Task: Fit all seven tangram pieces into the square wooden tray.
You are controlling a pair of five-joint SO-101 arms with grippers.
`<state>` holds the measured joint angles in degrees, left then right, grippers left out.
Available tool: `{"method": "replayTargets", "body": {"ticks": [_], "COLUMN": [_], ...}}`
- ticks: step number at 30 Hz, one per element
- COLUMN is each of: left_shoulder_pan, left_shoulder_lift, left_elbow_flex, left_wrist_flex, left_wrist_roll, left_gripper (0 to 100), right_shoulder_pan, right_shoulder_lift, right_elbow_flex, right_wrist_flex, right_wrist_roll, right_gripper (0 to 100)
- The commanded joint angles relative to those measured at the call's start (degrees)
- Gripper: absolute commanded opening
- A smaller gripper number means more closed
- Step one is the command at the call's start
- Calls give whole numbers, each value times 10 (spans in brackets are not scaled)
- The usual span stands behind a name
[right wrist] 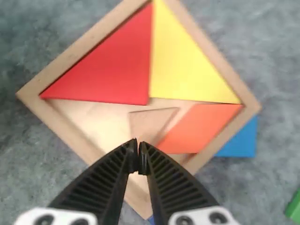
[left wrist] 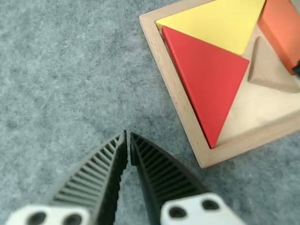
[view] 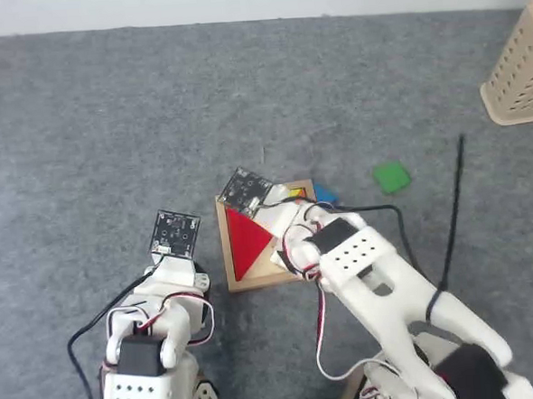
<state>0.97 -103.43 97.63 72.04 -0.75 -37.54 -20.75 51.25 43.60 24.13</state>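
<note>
The square wooden tray [view: 258, 281] lies at the table's middle. In it are a red triangle [right wrist: 112, 70], a yellow triangle [right wrist: 180, 65], an orange piece [right wrist: 197, 129] and a small wood-coloured triangle [right wrist: 150, 122]. My right gripper [right wrist: 138, 147] is shut and holds nothing, hanging over the tray's bare floor close to the wood-coloured triangle. A blue piece [right wrist: 241, 140] lies on the carpet against the tray's outer edge. A green piece [view: 392, 176] sits farther off to the right. My left gripper [left wrist: 127, 140] is shut and empty over the carpet, just off the tray rim [left wrist: 179, 93] near the red triangle [left wrist: 206, 79].
Grey carpet covers the table. A beige perforated basket [view: 521, 66] stands at the back right. A black cable [view: 453, 215] runs along the right side. The right arm [view: 370, 265] covers the tray's right half from above; the left arm [view: 168, 287] is to the tray's left.
</note>
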Motion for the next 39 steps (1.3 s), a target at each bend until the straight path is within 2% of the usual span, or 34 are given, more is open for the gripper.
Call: {"method": "replayTargets", "body": {"ticks": [1, 13, 17, 21, 29, 34, 39], "left_shoulder_pan": [0, 0, 0, 0, 0, 0, 0], "left_shoulder_lift": [-11, -11, -11, -11, -11, -11, -11], "left_elbow_flex": [-11, -11, -11, -11, -11, -11, -11], "left_wrist_flex": [4, 4, 4, 4, 4, 4, 4], "left_wrist_roll": [4, 4, 4, 4, 4, 4, 4], "left_gripper": [12, 12, 12, 12, 12, 12, 12], "right_shoulder_pan": [-5, 38, 58, 62, 58, 63, 66], "right_shoulder_lift": [22, 133, 162, 174, 128, 58, 6], "right_elbow_flex": [-15, -76, -105, -121, -119, -115, -115], "right_wrist_flex": [-27, -44, -44, -44, -51, -13, 29], "right_wrist_roll": [6, 4, -33, -38, -40, -84, -84], "right_gripper": [7, 7, 7, 7, 9, 9, 9]}}
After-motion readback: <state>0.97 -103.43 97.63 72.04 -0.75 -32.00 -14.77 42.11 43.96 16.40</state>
